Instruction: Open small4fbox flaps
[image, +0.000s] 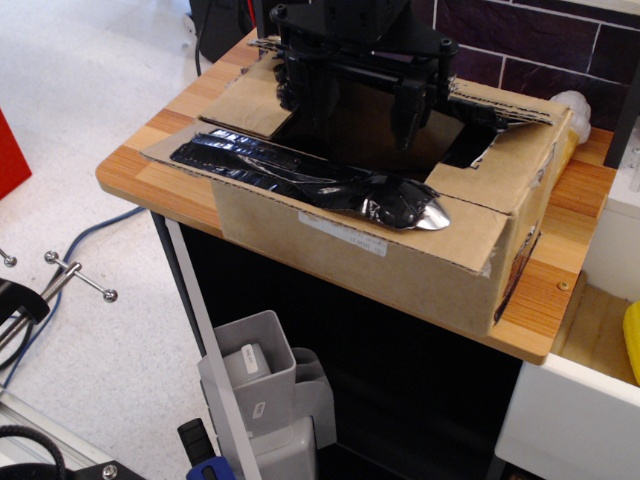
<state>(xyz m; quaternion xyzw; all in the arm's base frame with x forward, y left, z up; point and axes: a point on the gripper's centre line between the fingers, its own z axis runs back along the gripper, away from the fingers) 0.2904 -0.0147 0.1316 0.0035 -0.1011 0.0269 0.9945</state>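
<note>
Here the small4fbox (400, 255), a rectangular carton of brown corrugated cardboard, lies on a wooden table (150, 165) of butcher-block strips and covers most of its top. The carton's long axis runs from the upper left of the view down to the lower right, so one long side faces the camera and one short end faces lower right. A white label strip (343, 234) is stuck on that long side just beneath the top edge; dark print (520, 270) marks the short end.

The flaps (290, 165) are partly spread. The long flap nearest the camera lies out almost flat over the long side, with crinkled, glossy black tape (330, 180) along it, bunching into a shiny lump toward the carton's right end. A short flap at the carton's left end lies folded inward. The far long flap, edged with torn black tape, stands behind the opening. The box interior shows dark.

The black gripper (345, 100) hangs over the opening, above the carton's far half; its fingers (410, 115) point downward with a visible gap between them and clasp nothing.

A grey plastic bin (250, 375) stands on the floor below the carton's near-left corner.
</note>
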